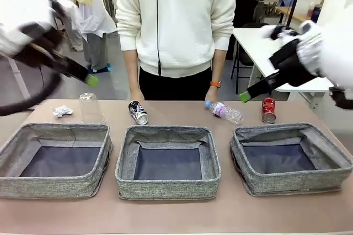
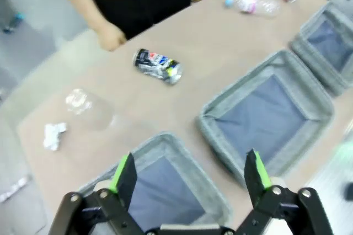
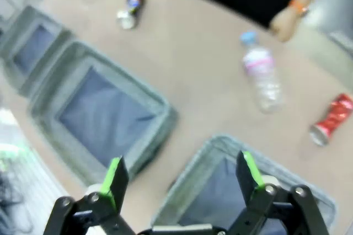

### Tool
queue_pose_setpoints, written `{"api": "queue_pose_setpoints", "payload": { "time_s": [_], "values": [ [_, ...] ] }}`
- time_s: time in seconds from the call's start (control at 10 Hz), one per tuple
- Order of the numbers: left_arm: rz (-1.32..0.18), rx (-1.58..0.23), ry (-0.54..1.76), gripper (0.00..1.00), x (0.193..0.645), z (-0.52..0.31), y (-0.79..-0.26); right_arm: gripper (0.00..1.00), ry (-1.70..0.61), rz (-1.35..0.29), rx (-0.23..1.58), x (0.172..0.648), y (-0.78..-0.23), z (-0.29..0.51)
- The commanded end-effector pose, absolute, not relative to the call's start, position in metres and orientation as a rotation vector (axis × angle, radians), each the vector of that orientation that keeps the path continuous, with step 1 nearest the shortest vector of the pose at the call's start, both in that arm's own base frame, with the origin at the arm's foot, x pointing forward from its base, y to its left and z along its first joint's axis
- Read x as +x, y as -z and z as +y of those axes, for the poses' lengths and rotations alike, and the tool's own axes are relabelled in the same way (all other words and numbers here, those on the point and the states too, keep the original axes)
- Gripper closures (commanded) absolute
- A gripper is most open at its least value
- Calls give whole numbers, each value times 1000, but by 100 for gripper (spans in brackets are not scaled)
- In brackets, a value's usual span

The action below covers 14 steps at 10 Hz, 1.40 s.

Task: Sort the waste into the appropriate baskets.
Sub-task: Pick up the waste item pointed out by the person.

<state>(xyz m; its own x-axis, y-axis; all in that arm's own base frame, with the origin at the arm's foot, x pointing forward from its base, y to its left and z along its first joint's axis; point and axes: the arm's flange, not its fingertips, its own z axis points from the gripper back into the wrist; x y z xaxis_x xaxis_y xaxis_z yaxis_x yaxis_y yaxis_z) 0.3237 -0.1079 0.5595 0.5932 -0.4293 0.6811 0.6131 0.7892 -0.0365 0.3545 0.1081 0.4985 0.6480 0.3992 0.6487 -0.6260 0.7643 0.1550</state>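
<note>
- Closest in: bare strip of table, brownish top.
- Next up, three grey woven bins side by side on it: left basket, middle basket, right basket, dark bottoms all on show.
- Left gripper hanging in the air above the left basket, green-padded fingers spread wide apart, gripping nothing.
- Right gripper, same deal over the right basket: fingers wide apart, nothing between them, well clear of the table.
- Just past the baskets, all the waste strung out in a loose row on the tabletop, every piece outside the bins.
- Paper, crumpled and white, at the left end of the row, behind the left basket.
- Cup, clear, standing just beside the paper on the side toward the middle.
- Blue can, crushed, lying behind the left corner of the middle basket.
- Bottle on its side behind the gap between middle and right baskets, blue cap toward the left, pink label round it.
- Red can, crushed, near the bottle, behind the right basket.
- Farthest back: person in a white top standing at the far edge, one hand down by the blue can, other hand with an orange wristband right by the bottle cap; touching or not, can't tell.
</note>
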Motion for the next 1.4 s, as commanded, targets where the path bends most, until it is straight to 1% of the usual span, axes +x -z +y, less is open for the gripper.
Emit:
{"api": "queue_pose_setpoints", "payload": {
  "time_s": [0.0,0.1,0.2,0.3,0.4,0.6,0.7,0.8,1.3],
  "values": [
    [-660,-746,392,0,285,22,-529,0,-200,-529,1029,339,-488,-13],
    [-659,-864,225,0,274,76,-498,0,-31,-570,1210,334,-472,-58],
    [-659,-924,109,0,264,101,-468,0,115,-686,1389,319,-455,-105],
    [-654,-997,12,0,257,120,-435,0,196,-756,1467,308,-444,-129],
    [-614,-1026,-67,0,252,129,-403,0,243,-811,1521,297,-436,-146],
    [-534,-1099,-219,0,256,132,-348,0,296,-922,1549,289,-429,-157],
    [-542,-1116,-268,0,269,122,-342,0,288,-940,1485,292,-427,-151],
    [-544,-1067,-167,0,275,219,-404,0,144,-782,1416,288,-437,-194],
    [-544,-1067,-167,0,275,219,-404,0,144,-782,1416,288,-437,-194]
  ]
}}
